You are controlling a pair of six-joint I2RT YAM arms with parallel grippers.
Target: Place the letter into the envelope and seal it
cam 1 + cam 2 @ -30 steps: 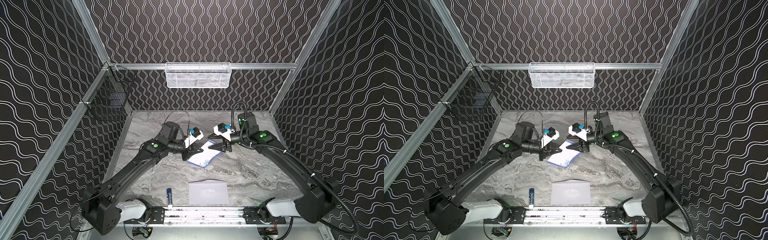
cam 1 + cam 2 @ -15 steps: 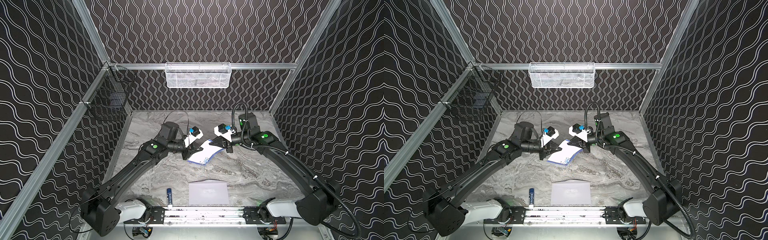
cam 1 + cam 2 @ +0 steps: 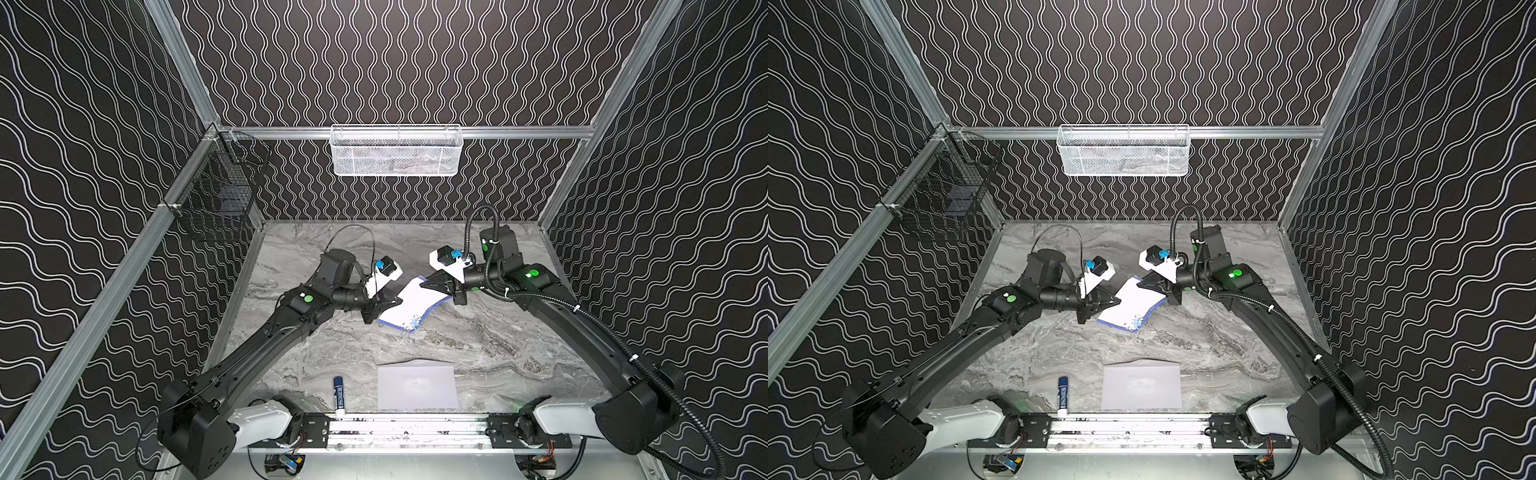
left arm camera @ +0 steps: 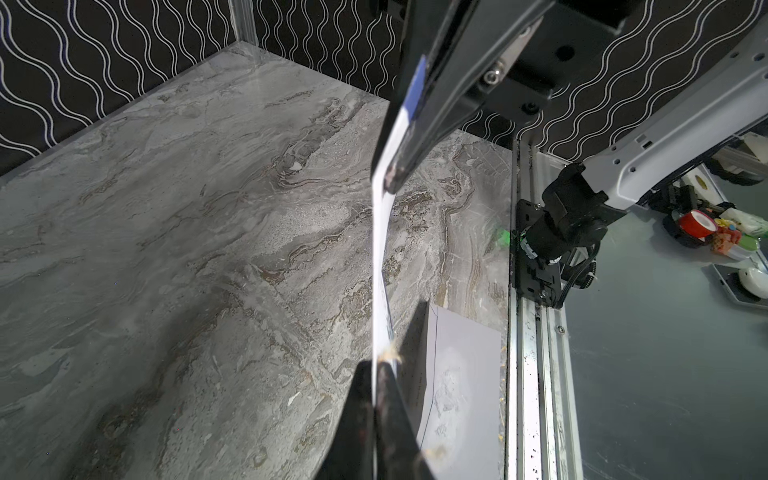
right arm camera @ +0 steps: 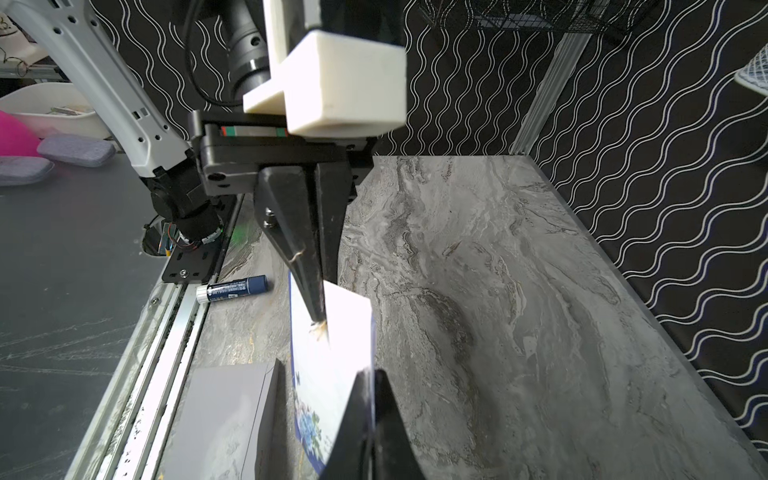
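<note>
The letter point(image 3: 409, 305), a white sheet with a blue border and flower prints, hangs above the marble table at mid depth, held between both grippers. My left gripper point(image 3: 395, 301) is shut on the letter's left edge. My right gripper point(image 3: 424, 286) is shut on its far right corner. In the left wrist view the letter point(image 4: 379, 257) shows edge-on, running from my left gripper point(image 4: 376, 368) to the right gripper point(image 4: 388, 183). In the right wrist view my right gripper point(image 5: 370, 374) pinches the letter point(image 5: 345, 328). The pale grey-lavender envelope point(image 3: 417, 386) lies flat near the front rail.
A blue glue stick point(image 3: 338, 392) lies left of the envelope by the front rail point(image 3: 407, 428). A white mesh basket point(image 3: 397, 151) hangs on the back wall, and a black wire basket point(image 3: 216, 199) on the left wall.
My right gripper, open beside the letter a second ago, has closed on its far right corner. The letter now hangs between both grippers. The left arm has hardly moved.
</note>
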